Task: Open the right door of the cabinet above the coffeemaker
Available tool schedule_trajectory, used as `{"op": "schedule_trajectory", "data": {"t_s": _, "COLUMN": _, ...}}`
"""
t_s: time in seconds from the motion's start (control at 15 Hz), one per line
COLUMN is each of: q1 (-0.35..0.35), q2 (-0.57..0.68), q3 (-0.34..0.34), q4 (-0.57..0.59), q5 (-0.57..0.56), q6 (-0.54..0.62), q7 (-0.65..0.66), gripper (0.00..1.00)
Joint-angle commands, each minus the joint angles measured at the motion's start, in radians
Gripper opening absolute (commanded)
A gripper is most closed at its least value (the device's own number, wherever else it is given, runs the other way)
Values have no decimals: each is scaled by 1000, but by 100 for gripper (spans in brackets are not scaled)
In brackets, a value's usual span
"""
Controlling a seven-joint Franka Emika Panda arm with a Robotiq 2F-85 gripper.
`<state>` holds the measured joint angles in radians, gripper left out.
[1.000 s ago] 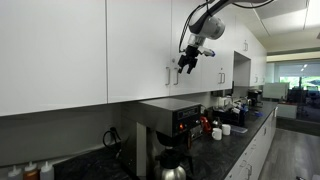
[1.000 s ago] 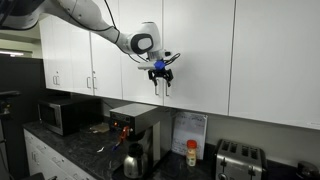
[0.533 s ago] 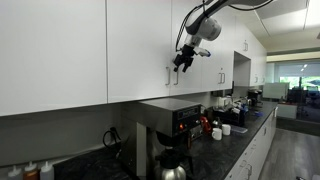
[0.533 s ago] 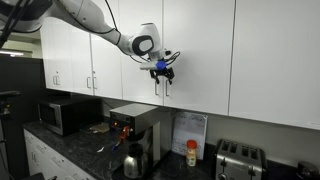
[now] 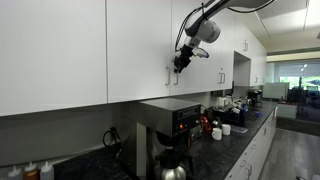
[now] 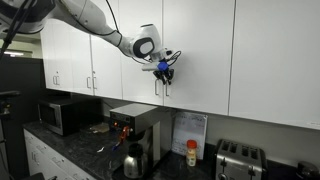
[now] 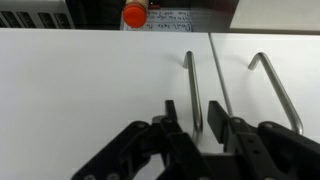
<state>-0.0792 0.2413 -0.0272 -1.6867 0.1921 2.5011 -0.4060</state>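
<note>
The cabinet's right door [image 6: 200, 50] is white and shut, above the silver coffeemaker [image 6: 135, 125] [image 5: 170, 125]. Two slim metal handles hang either side of the door seam. In the wrist view my gripper [image 7: 193, 108] straddles one handle [image 7: 189, 75]. A black finger stands on each side of the bar, with narrow gaps still showing. The neighbouring handle [image 7: 272, 85] is outside the jaws. Both exterior views show the gripper [image 5: 180, 65] [image 6: 163, 70] pressed up to the handles at the seam.
On the dark counter are a microwave [image 6: 60, 113], a toaster [image 6: 233, 157] and a red-capped bottle [image 6: 191, 153] [image 7: 135, 14]. Mugs and small appliances [image 5: 225, 120] line the counter farther along. More shut white cabinet doors run on both sides.
The gripper has moved in to the cabinet front, and its fingers have drawn in from wide open to close around the handle bar.
</note>
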Motion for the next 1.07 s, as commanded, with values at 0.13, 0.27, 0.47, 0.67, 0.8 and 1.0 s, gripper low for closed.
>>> {"op": "schedule_trajectory", "data": {"t_s": 0.13, "q1": -40, "q2": 22, "q3": 59, "q4": -5, "q5": 84, "q6": 83, "q7": -69, "gripper": 0}}
{"op": "schedule_trajectory", "data": {"t_s": 0.27, "q1": -47, "q2": 20, "q3": 62, "q4": -7, "q5": 99, "q6": 80, "q7": -72, "gripper": 0}}
{"op": "schedule_trajectory", "data": {"t_s": 0.47, "q1": -51, "q2": 5, "q3": 56, "q4": -18, "q5": 86, "q6": 65, "q7": -58, "gripper": 2}}
{"op": "schedule_trajectory", "data": {"t_s": 0.67, "q1": -54, "q2": -38, "q3": 43, "q4": -44, "q5": 67, "q6": 30, "q7": -39, "gripper": 2}}
{"op": "schedule_trajectory", "data": {"t_s": 0.8, "q1": -54, "q2": -76, "q3": 39, "q4": -80, "q5": 61, "q6": 24, "q7": -40, "gripper": 2}}
{"op": "schedule_trajectory", "data": {"t_s": 1.0, "q1": -53, "q2": -134, "q3": 32, "q4": -140, "q5": 45, "q6": 9, "q7": -51, "gripper": 2}}
